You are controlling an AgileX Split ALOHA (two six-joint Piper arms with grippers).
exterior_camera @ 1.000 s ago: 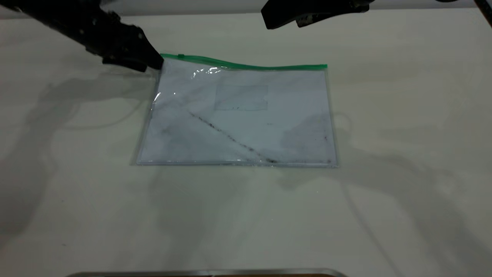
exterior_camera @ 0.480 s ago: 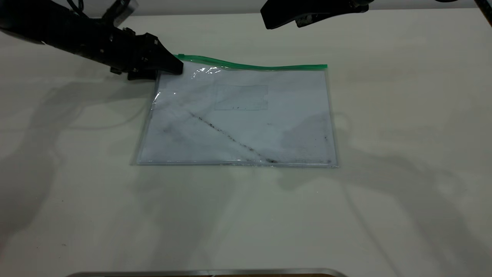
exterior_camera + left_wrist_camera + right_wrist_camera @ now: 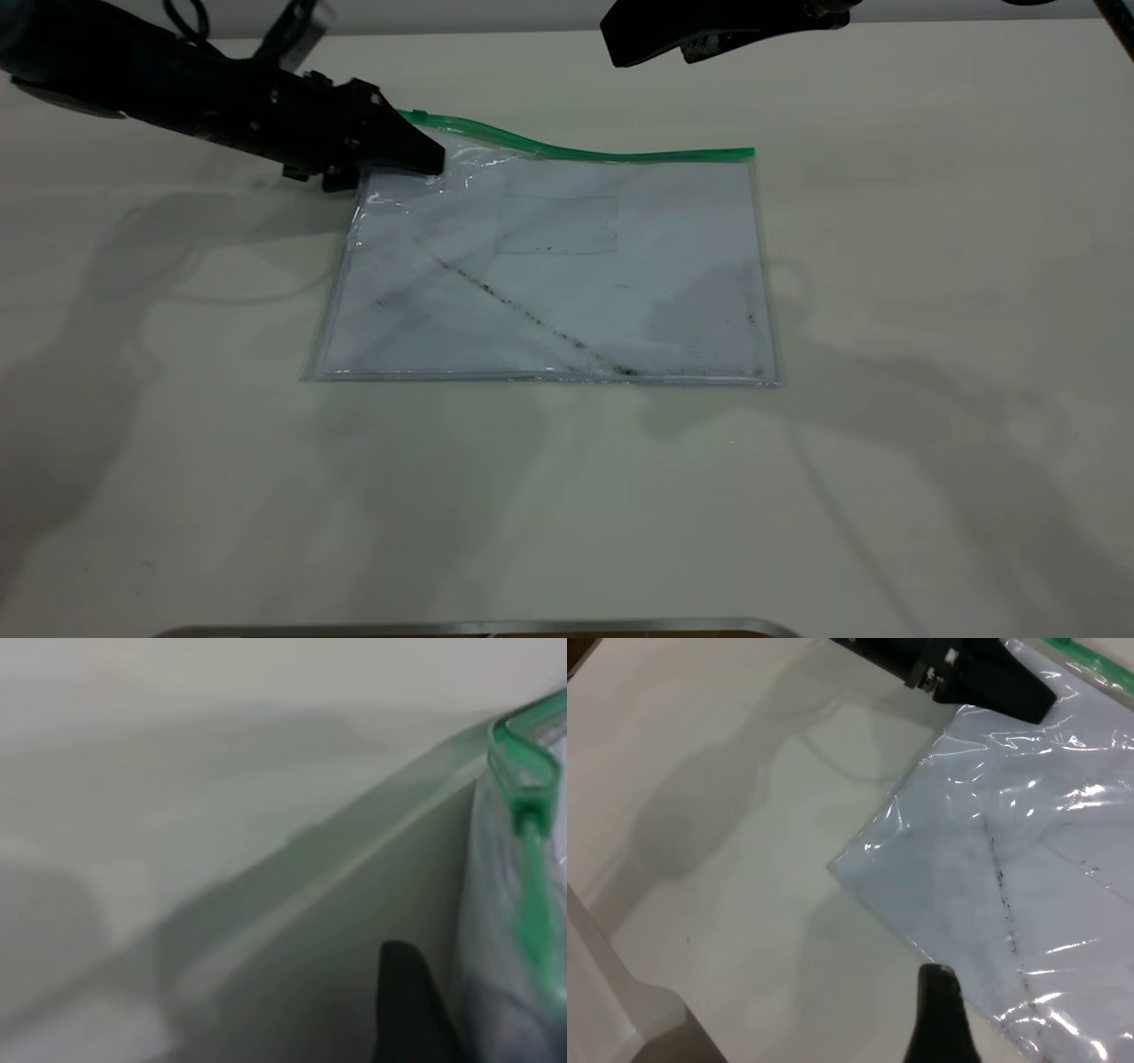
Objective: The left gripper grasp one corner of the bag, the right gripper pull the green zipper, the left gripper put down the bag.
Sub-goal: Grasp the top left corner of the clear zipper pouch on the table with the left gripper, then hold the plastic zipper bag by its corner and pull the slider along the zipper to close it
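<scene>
Since left gripper is closing on only the bag corner at 10 o'clock, it may slip; right gripper, at 12, empty, open or closed unclear.

Pale matte table, soft shadows, metal edge.

Not much else going on here, honestly. Big off-white table takes up pretty much everything, matte, with soft grey shadows smeared across the left side and more over on the right. There's a tiny dark speck down near the front left. A curved shiny metal strip pokes in along the near edge. At the far side the tabletop ends at a darker band of wall. The right wrist view catches a stepped ledge at the table's edge.
</scene>
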